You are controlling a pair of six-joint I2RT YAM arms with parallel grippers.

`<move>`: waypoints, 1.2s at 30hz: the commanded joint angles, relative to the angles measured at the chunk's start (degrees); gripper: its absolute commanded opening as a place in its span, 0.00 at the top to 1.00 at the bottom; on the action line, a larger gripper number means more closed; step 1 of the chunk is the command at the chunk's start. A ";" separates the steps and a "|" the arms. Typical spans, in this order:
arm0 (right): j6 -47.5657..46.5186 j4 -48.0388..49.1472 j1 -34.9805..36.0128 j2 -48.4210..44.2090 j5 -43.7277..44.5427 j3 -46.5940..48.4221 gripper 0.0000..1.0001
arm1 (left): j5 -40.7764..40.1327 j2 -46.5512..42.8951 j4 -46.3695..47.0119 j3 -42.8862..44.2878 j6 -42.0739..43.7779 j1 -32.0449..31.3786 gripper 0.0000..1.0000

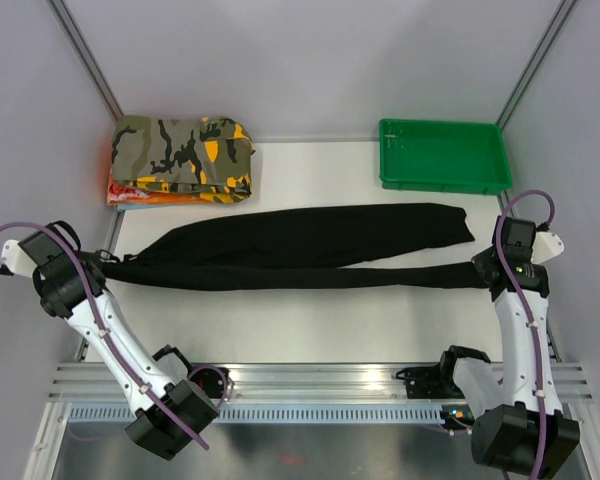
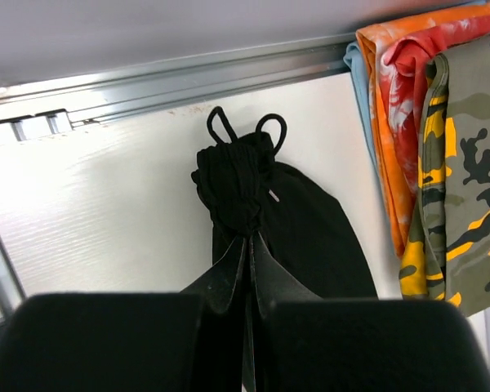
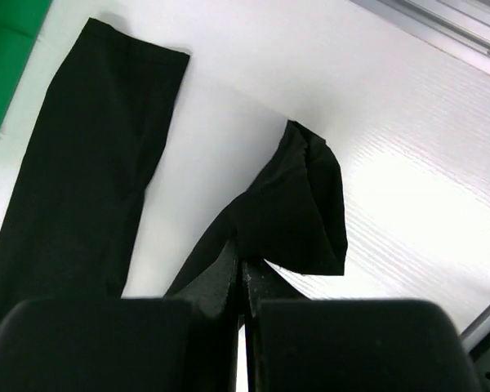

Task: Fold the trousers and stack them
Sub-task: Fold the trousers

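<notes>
The black trousers [image 1: 300,240] lie stretched left to right across the white table. My left gripper [image 1: 104,263] is shut on the waistband end at the far left. In the left wrist view its fingertips [image 2: 251,238] pinch the bunched waistband [image 2: 237,184], with the drawstring loops [image 2: 269,126] sticking out beyond. My right gripper [image 1: 485,272] is shut on the hem of the nearer leg at the far right; its fingertips [image 3: 243,261] clamp the folded hem [image 3: 306,204]. The other leg [image 3: 90,147] rests flat on the table, free of both grippers.
A folded camouflage garment [image 1: 185,155] on orange and red cloth sits at the back left, close to the waistband [image 2: 465,188]. A green tray [image 1: 443,155] stands at the back right. Metal rails [image 1: 310,380] run along the near edge.
</notes>
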 commanded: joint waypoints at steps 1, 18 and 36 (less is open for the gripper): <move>-0.14 -3.14 1.43 -1.80 6.50 4.47 1.00 | -9.75 -2.47 -5.07 4.56 -0.84 -2.25 0.98; -2.96 15.74 2.22 19.69 -2.36 9.74 1.00 | -2.66 5.96 10.02 2.90 -5.83 -2.88 0.98; -6.38 22.43 2.22 41.70 -3.33 21.53 1.00 | -6.42 23.37 20.23 6.23 -6.72 -9.37 0.98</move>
